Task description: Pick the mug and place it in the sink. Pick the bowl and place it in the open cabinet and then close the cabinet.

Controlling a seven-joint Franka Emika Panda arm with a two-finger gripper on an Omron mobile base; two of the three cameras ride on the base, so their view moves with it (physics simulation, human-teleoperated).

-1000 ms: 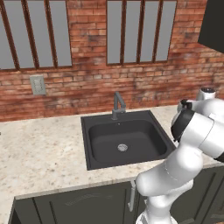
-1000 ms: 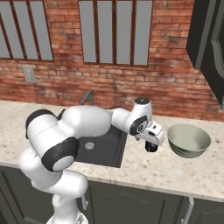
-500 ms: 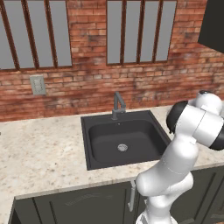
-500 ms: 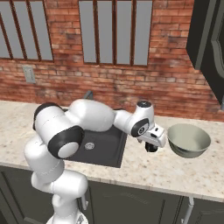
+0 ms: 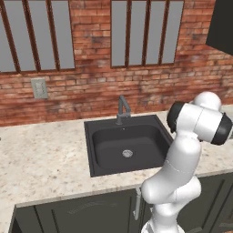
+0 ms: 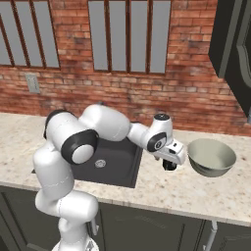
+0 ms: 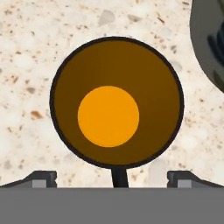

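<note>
Black mug (image 7: 116,103) upright on speckled counter, orange inside, beside grey-green bowl (image 6: 212,157); black sink (image 5: 128,144) left.

No readable text, label or number shows anywhere.

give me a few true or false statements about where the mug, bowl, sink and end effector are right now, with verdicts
1. The mug stands upright on the counter, its orange inside seen from directly above. True.
2. The end effector is shut on the mug. False: its fingertips stand wide apart, one to each side of the mug's handle, and grip nothing.
3. The bowl sits on the counter to the right of the sink in the right base view. True.
4. The mug already lies in the sink. False: it is on the speckled counter, under the end effector.
5. The bowl is inside the cabinet. False: it rests on the counter below it.
</note>
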